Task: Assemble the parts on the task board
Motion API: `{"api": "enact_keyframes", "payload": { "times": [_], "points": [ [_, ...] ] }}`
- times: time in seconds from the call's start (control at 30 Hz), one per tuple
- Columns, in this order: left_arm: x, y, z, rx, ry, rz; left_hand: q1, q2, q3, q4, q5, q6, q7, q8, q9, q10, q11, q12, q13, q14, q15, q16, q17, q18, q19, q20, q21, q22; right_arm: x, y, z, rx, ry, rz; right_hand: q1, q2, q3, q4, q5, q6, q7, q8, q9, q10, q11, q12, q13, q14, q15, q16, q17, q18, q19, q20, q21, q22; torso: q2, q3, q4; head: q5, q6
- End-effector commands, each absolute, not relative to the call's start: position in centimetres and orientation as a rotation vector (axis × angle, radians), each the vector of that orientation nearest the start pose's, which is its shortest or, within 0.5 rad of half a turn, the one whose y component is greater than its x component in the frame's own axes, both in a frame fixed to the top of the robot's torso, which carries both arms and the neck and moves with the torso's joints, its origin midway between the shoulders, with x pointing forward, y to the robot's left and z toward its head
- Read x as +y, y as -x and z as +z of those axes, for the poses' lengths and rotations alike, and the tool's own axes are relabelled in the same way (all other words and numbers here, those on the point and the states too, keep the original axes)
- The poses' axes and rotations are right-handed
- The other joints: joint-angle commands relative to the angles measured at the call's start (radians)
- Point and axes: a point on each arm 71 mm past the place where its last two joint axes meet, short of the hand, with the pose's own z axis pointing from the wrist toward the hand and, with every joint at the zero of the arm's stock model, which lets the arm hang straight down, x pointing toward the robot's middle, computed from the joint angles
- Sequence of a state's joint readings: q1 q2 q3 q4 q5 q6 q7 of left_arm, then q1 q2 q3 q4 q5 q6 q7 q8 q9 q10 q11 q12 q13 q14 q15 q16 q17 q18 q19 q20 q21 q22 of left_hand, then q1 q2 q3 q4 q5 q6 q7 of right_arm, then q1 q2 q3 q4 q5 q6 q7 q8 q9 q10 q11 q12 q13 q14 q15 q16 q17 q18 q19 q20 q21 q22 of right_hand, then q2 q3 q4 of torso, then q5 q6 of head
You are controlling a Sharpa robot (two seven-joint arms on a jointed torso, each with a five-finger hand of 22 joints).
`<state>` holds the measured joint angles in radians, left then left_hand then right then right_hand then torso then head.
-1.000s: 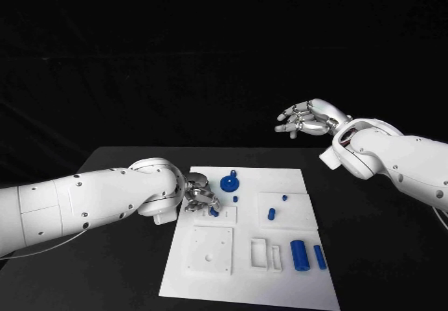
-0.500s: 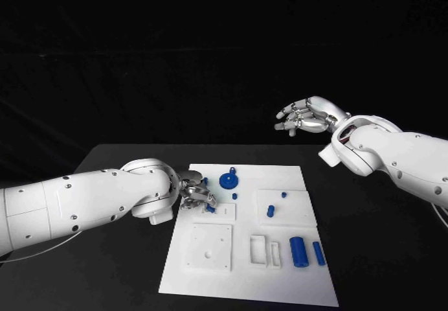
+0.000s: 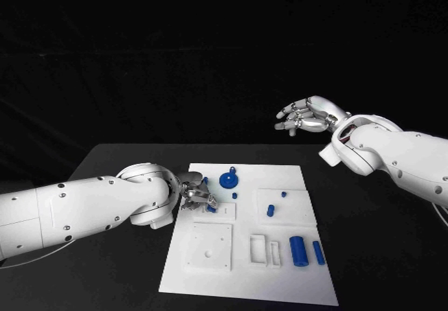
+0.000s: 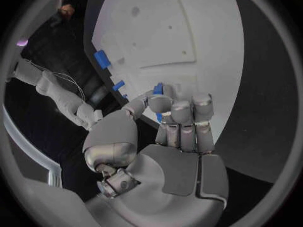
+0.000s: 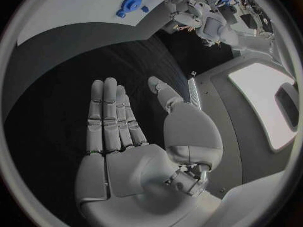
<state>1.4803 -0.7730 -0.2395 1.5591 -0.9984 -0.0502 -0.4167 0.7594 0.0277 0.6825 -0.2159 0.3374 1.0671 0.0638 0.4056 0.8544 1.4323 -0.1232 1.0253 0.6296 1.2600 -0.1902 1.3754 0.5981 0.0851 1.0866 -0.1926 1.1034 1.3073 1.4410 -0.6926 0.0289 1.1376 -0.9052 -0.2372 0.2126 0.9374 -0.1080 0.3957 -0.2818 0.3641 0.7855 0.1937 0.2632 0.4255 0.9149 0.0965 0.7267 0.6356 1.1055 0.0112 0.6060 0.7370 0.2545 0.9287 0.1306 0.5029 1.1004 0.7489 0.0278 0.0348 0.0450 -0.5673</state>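
Parts point(image 3: 298, 251) are waiting on the task board point(image 3: 289, 289) while the left hand point(image 3: 199, 196) is pinching a small blue piece point(image 4: 158, 89), likely needing careful seating next, and the right hand point(image 3: 306, 116) is hanging empty with fingers apart.

Left robot hand point(image 3: 198, 196) on task board point(image 3: 247, 285)

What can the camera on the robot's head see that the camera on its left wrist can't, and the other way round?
The head view alone takes in the raised right hand, holding nothing, and the two blue cylinders lying at the near right of the task board. The left wrist view alone shows, from close behind, a small blue part pinched at the fingertips of the left hand. Both show the left hand over the white board, with blue pieces on it.
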Motion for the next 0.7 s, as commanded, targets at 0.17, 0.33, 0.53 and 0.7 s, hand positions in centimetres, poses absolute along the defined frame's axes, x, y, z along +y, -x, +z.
{"api": "enact_keyframes", "payload": {
  "times": [0.17,0.33,0.53,0.7],
  "points": [
    [17.2,-49.4,-14.7,1.992,0.113,-0.597,0.016,0.003,0.006,0.001,0.001,0.205,-0.102,0.002,-0.001,-0.026,-0.024,0.006,-0.002,0.025,-0.039,0.005,-0.002,0.017,-0.006,-0.083,0.006,0.015,-23.4,-58.2,-4.4,1.413,-0.168,0.973,0.000,0.000,-0.001,0.000,0.001,-0.002,0.009,0.001,-0.002,-0.007,-0.001,0.003,-0.002,0.001,0.005,-0.006,0.002,0.007,-0.001,0.006,-0.005,0.002,0.000,0.0000,-0.0011,0.000,0.003],
    [17.1,-49.4,-14.9,2.011,0.115,-0.591,0.018,0.000,0.007,0.002,0.000,0.205,-0.102,0.001,-0.002,-0.026,-0.024,0.007,-0.002,0.025,-0.039,0.005,-0.003,0.017,-0.006,-0.083,0.006,0.014,-23.4,-58.2,-4.4,1.413,-0.169,0.973,-0.001,-0.001,-0.001,-0.001,0.000,-0.002,0.009,0.001,-0.002,-0.008,-0.001,0.004,-0.003,0.000,0.005,-0.007,0.003,0.007,-0.002,0.006,-0.006,0.002,-0.001,0.0009,-0.0013,0.001,0.004],
    [16.9,-49.3,-15.5,2.038,0.099,-0.581,0.019,-0.001,0.008,0.005,-0.004,0.205,-0.102,0.000,-0.004,-0.027,-0.024,0.007,-0.003,0.024,-0.039,0.005,-0.004,0.017,-0.006,-0.083,0.006,0.014,-23.4,-58.2,-4.4,1.416,-0.169,0.973,-0.001,0.000,-0.002,-0.001,-0.001,-0.003,0.009,0.001,-0.003,-0.009,-0.001,0.004,-0.004,-0.001,0.006,-0.007,0.003,0.007,-0.002,0.006,-0.006,0.003,0.001,-0.0007,0.0007,-0.002,0.004],
    [16.9,-49.4,-15.9,2.051,0.098,-0.575,0.020,-0.001,0.008,0.006,-0.005,0.204,-0.101,0.000,-0.005,-0.027,-0.023,0.007,-0.003,0.024,-0.039,0.005,-0.005,0.018,-0.007,-0.083,0.006,0.014,-23.3,-58.2,-4.4,1.420,-0.166,0.976,0.000,0.002,-0.001,-0.001,0.003,-0.003,0.009,0.001,-0.003,-0.010,0.000,0.004,-0.005,-0.001,0.006,-0.009,0.004,0.007,-0.003,0.006,-0.007,0.003,0.001,-0.0007,-0.0004,-0.005,0.005]
  ]
}}
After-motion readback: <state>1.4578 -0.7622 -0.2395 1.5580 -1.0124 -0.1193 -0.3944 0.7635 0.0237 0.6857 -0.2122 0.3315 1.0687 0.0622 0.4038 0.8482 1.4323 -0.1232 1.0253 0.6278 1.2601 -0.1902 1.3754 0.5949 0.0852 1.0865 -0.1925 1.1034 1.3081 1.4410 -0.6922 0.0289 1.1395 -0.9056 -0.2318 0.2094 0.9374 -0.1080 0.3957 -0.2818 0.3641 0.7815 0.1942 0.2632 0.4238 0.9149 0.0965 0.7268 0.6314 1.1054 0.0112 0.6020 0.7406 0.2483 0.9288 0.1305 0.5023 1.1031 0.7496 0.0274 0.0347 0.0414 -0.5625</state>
